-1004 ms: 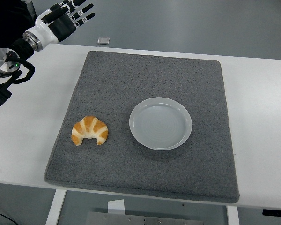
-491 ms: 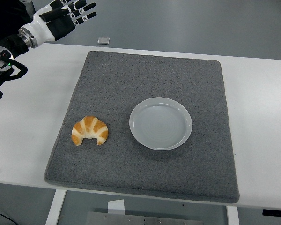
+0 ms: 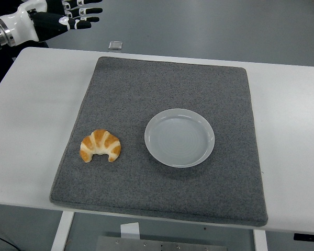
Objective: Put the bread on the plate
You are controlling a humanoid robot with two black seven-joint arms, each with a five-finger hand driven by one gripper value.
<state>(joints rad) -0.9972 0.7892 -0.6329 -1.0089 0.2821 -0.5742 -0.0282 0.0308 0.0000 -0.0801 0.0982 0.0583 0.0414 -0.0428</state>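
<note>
Croissant (image 3: pixel 100 146) lies on grey mat (image 3: pixel 162 89), beside empty plate (image 3: pixel 179 137).

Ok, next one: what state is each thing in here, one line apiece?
Croissant: lying on the grey mat, left of the plate, ungrasped.
Plate: empty, upright on the mat.
Grey mat: flat on the white table.
Left hand: fingers spread, holding nothing, beyond the table's far left corner.
Right hand: out of view.

A rough felt-like grey mat (image 3: pixel 167 94) carries a glossy smooth plate (image 3: pixel 179 137) and flaky croissant (image 3: pixel 100 146).
</note>
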